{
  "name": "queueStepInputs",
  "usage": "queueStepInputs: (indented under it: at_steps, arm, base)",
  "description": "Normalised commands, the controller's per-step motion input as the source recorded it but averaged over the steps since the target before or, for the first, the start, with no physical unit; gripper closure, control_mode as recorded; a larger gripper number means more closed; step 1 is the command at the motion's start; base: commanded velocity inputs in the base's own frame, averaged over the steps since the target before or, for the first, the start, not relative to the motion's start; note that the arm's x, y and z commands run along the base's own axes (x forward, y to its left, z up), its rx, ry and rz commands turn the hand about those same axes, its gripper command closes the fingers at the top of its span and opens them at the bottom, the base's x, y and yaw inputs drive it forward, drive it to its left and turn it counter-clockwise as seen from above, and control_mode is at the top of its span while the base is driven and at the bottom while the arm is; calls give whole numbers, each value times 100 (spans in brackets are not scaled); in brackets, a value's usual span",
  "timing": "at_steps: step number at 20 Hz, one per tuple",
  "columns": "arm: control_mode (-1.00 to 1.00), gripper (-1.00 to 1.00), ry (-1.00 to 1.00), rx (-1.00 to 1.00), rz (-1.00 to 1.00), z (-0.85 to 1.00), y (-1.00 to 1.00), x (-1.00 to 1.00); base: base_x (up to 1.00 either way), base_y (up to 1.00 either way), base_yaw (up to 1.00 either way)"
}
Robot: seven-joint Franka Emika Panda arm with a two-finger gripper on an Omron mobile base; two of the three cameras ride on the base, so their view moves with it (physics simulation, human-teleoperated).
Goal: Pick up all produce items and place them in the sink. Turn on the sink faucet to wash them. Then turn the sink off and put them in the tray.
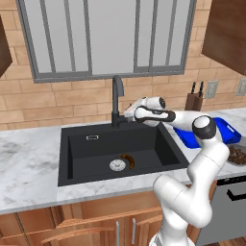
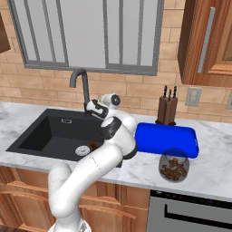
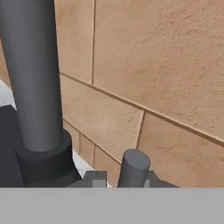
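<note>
Marble-look counter (image 1: 29,158) fronts a brick kitchen wall as I steer the arm over the sink. Nearest me, the large rectangular matte-black basin (image 1: 144,144) carries the one produce item I can find, a small curved dark-brown banana-shaped piece (image 1: 129,161), lying on the basin floor just beside the round silver drain (image 1: 117,165), its long axis running roughly front to back. Off the basin's right edge sits the bright blue rectangular tray (image 2: 166,139). At the basin's back edge, my claw (image 1: 129,114) has its fingers apart, on either side of the faucet's lever, poised just right of the tall black gooseneck faucet (image 1: 116,98). Through the hand camera the thin upright lever (image 3: 132,168) stands just beside the faucet's column, long axis vertical. I judge turning the water on is the step in hand.
</note>
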Motion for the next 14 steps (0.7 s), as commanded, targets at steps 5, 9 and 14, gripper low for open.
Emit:
queueStepInputs:
  at_steps: [5,9,14]
  arm:
    - [-100,-100,-1,-4,4,10,4,0]
    - [-100,-100,-6,-1,3,16,0,-12]
    - [-100,-100,-5,0,2,19,-19,-21]
  base:
    - [0,0,0]
    - [0,0,0]
    - [0,0,0]
